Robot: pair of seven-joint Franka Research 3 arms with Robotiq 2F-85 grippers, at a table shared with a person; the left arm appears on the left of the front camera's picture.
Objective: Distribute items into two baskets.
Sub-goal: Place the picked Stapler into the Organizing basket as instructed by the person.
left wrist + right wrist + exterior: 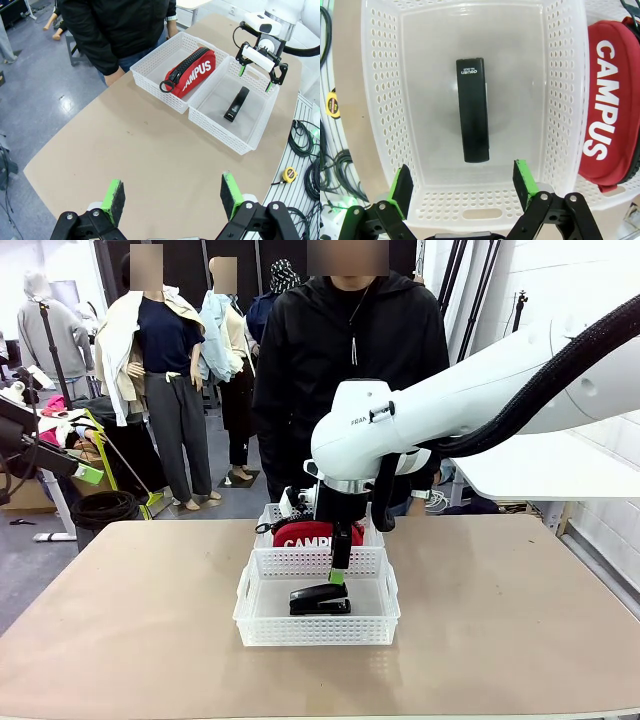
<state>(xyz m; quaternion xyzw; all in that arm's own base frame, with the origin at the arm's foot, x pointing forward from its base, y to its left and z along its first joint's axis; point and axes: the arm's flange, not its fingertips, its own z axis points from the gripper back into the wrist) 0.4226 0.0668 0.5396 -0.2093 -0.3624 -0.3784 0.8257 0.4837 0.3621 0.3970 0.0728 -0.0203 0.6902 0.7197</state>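
Observation:
The black stapler [320, 599] [237, 103] [472, 108] lies flat on the floor of the near basket [258, 622] [225, 137] [385, 100]. The red CAMPUS pouch [310, 534] [192, 71] [607, 115] rests in the far basket [272, 512] [150, 65], which touches the near one. My right gripper [338, 576] [257, 69] [462, 187] hangs open just above the stapler, holding nothing. My left gripper [172, 197] is open over bare tabletop, well away from both baskets.
A person in a black jacket [350, 360] [120, 30] stands at the table's far edge behind the baskets. A yellow tape measure [289, 174] [332, 103] and cables [305, 145] lie off the table's side. Bare tabletop [130, 620] surrounds the baskets.

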